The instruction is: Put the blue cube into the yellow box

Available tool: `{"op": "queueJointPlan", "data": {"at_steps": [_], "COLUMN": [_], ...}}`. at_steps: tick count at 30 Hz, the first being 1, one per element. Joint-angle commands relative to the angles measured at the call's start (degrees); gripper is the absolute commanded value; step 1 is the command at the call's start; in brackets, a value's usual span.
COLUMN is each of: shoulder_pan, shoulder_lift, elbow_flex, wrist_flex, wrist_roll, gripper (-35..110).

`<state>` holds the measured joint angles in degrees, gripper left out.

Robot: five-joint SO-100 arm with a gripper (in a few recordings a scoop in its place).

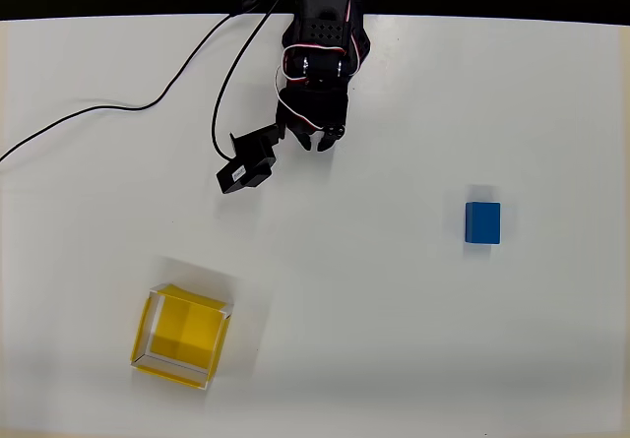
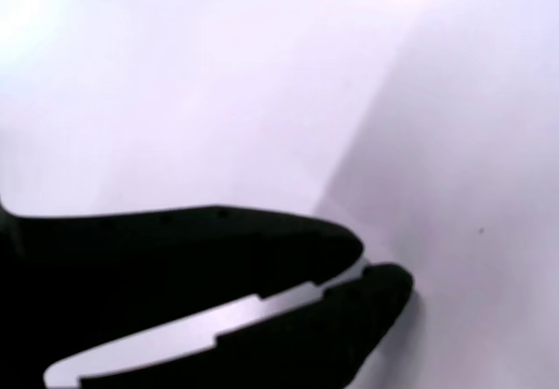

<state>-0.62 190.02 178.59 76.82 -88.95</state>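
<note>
Blue cube (image 1: 482,222) (table-edge side) unobstructed

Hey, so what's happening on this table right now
A black robot arm sits at the top edge of a white table, and nothing is being handled yet. Its gripper hangs near the arm's base, holding nothing; in the wrist view the fingers are nearly together, with a thin gap between them. The blue cube lies alone at the right of the overhead view. The yellow box stands empty at lower left, far from the cube.
</note>
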Motion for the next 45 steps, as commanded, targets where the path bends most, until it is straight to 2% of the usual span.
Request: {"op": "queueJointPlan", "data": {"at_steps": [1,6,12,19,25,45], "shoulder_pan": [-0.88,-1.32,-5.98,-11.69,-17.31,-40.25], "shoulder_lift": [0.97,-6.06,-25.40,-48.34,-62.84,-98.35], "elbow_flex": [1.49,-5.10,-25.58,-51.94,-66.97,-90.70], "wrist_flex": [-2.11,-12.13,-18.81,-18.19,-16.52,-15.03], "wrist_roll": [0.09,2.55,8.79,18.63,23.91,39.64], "gripper": [6,17,28,34,35,35]}}
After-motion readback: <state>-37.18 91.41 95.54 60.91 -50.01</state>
